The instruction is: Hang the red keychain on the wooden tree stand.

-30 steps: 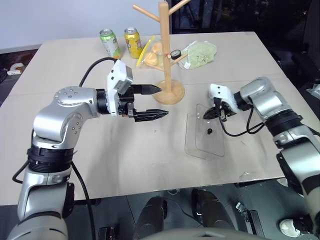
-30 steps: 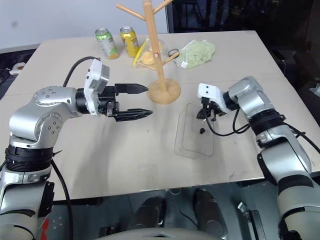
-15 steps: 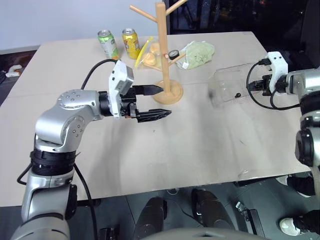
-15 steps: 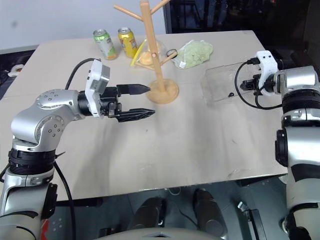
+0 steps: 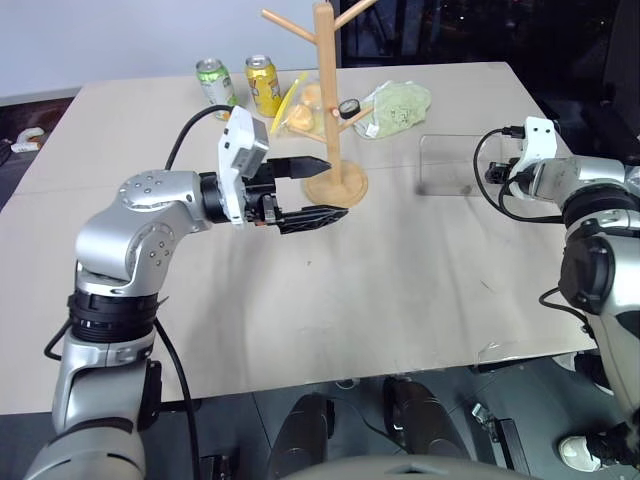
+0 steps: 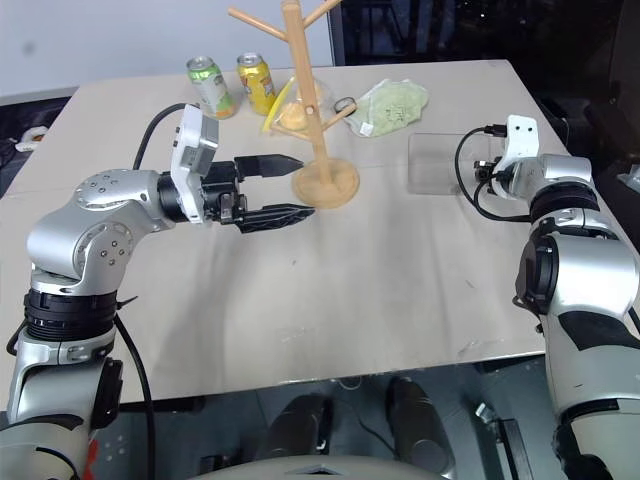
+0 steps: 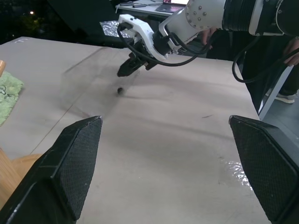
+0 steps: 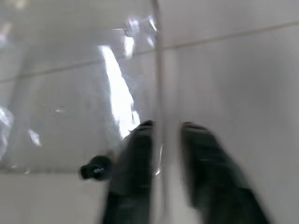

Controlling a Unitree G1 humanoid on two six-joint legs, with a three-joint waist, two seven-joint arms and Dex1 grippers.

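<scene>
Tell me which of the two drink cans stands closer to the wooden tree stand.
The yellow can. It stands nearer the wooden tree stand than the green can, which is farther out on the robot's left.

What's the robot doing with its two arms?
Its right gripper is at the edge of a clear plastic tray on the far right of the table. Its left gripper hangs open and empty beside the wooden tree stand. I can't spot the red keychain.

Silver-grey arms w/ black joint bands, white wrist cam housings, black cables, black fingers (image 5: 312,214).
</scene>
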